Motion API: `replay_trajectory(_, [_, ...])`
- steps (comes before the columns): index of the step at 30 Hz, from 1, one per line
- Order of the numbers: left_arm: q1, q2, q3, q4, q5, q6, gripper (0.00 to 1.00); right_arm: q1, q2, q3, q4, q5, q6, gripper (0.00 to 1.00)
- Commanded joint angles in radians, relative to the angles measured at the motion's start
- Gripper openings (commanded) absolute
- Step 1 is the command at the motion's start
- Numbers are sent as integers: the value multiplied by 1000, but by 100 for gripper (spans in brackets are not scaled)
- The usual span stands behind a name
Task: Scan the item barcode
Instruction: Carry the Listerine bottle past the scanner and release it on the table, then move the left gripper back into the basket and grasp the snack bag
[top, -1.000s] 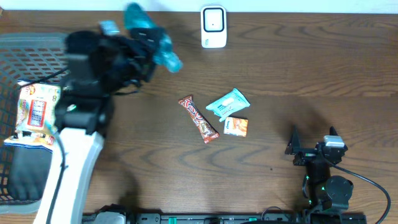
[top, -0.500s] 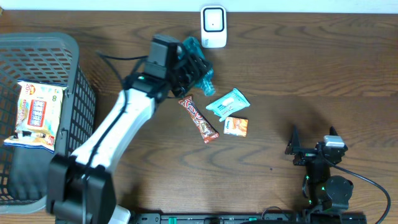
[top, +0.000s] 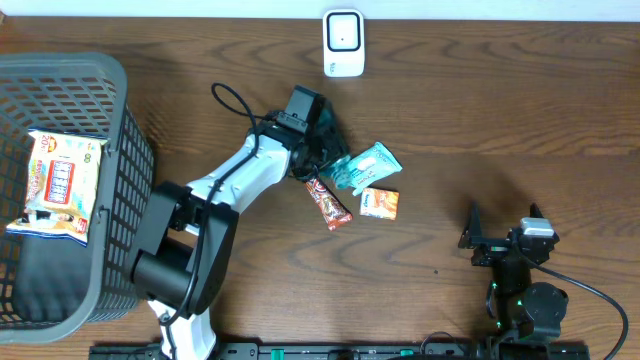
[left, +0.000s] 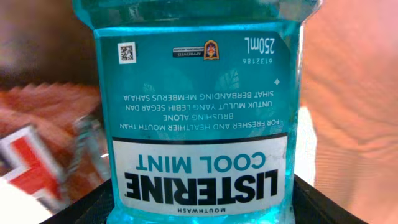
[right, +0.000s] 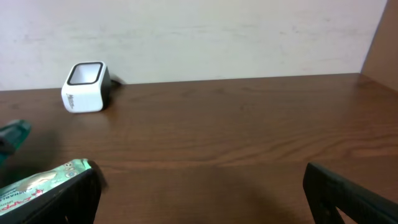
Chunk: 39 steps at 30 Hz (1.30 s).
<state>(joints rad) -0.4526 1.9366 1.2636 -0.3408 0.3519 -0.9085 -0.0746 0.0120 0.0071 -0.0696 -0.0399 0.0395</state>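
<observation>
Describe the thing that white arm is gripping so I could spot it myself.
On the wooden table, go right from the black mesh basket along the white arm to the left gripper near the middle. It clamps a mouthwash bottle, blue-green with a Listerine Cool Mint label. Its neighbours, the red candy bar, teal packet and orange packet, are flat wrappers; it alone is a bottle.

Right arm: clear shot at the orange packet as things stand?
Probably yes. The orange packet is the item nearest the open right gripper, with bare table between them. The left gripper, holding the bottle, sits beyond it by the candy bar, so likely not in the path.
</observation>
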Motion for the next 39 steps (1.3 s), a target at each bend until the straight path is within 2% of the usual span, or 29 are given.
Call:
replay_trajectory(1, [-2,11,27,-41,-14,25,59,-3,-5,-2,-3,5,-14,99])
replay_trajectory(8, [-14,0,28,-58,6,26,65,-3,-5,-2,-3,5,-14,99])
replay_trajectory(16, [-62,-58,28,-63,-7,71,86,-3,-5,-2,-3,5,-14,99])
replay_trajectory(22, [-65,-166,29,-63,-42,117,97,-3,-5,-2,-3,5,-14,99])
replay_trajectory(26, [-65,-320,35,-63,-109,180,100,-3,-5,-2,-3,5,-14,99])
replay_trajectory(29, [-65,-455,35,-66,-224,270,98,-3,-5,-2,-3,5,-14,99])
replay_trajectory(33, [-64,-636,35,-88,-482,440,97,-3,-5,-2,-3,5,-14,99])
replay_trajectory(39, [-16,-824,35,-179,-1007,456,98,-3,-5,-2,-3,5,-14,99])
